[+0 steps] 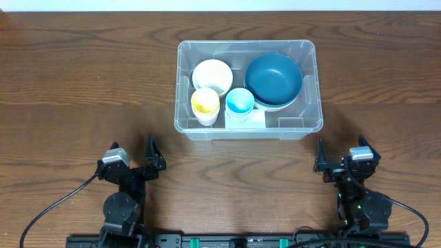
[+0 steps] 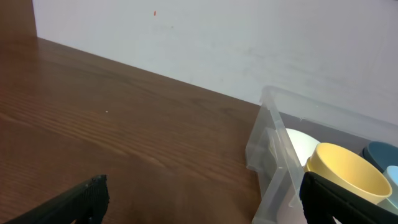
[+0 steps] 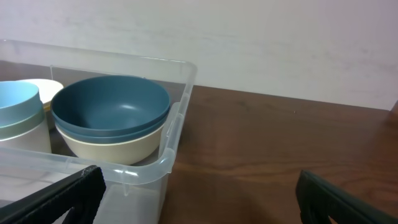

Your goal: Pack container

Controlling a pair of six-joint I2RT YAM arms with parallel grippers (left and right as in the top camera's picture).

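Overhead, I saw the clear container on the brown table, centred and toward the far edge. Inside it sat a white bowl, a dark blue bowl, a yellow cup and a light blue cup. The left pincer and right pincer were at the near edge, both released, grasping nothing, well apart from the container.

Container: 1, clear plastic.
Bowls: 3 counted. That is 1 white bowl, 1 dark blue bowl and 1 cream bowl under the blue. A second blue rim shows in that stack; cannot tell if it is a fourth.
Cups: more than 2, in two stacks topped by 1 yellow cup and 1 light blue cup.
Grippers: 2, the left gripper and the right gripper.
Table: 1.
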